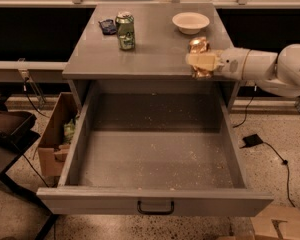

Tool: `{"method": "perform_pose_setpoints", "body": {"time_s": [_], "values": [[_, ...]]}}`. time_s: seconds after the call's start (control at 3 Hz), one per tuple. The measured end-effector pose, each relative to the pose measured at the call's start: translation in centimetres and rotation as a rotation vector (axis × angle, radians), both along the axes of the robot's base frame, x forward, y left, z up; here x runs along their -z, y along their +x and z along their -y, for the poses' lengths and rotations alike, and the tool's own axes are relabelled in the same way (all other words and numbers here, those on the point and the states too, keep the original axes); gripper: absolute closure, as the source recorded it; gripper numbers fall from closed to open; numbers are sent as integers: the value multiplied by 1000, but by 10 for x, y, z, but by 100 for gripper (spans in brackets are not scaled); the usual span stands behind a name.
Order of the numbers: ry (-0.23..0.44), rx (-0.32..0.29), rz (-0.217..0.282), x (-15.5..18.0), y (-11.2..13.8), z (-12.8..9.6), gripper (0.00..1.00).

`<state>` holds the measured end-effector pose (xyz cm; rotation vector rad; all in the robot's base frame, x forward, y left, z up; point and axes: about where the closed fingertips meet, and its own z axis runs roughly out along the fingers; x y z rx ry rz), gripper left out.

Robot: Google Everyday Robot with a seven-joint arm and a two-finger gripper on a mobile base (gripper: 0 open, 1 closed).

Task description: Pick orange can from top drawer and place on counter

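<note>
The orange can (198, 48) is upright in my gripper (200, 60), held over the front right part of the counter (155, 54), near its front edge. My white arm comes in from the right. The gripper's pale fingers (202, 61) are shut across the can's lower half. I cannot tell if the can touches the counter. The top drawer (155, 154) is pulled fully open below, its speckled floor bare, with a dark handle (155, 207) on its front panel.
A green can (125, 31) and a small dark blue object (108, 26) stand at the counter's back left. A white bowl (190, 22) sits at the back right. A cardboard box (57, 139) stands left of the cabinet. A cable and plug (252, 140) lie on the floor right.
</note>
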<state>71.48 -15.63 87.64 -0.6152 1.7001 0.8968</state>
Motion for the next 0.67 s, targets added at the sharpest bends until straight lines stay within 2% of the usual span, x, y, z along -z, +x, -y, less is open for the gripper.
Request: {"method": "perform_pose_setpoints", "body": {"time_s": [0.33,0.67], "values": [[1,139,51,-46,27,44,100],[2,299,114,-87,34,101,100]]}}
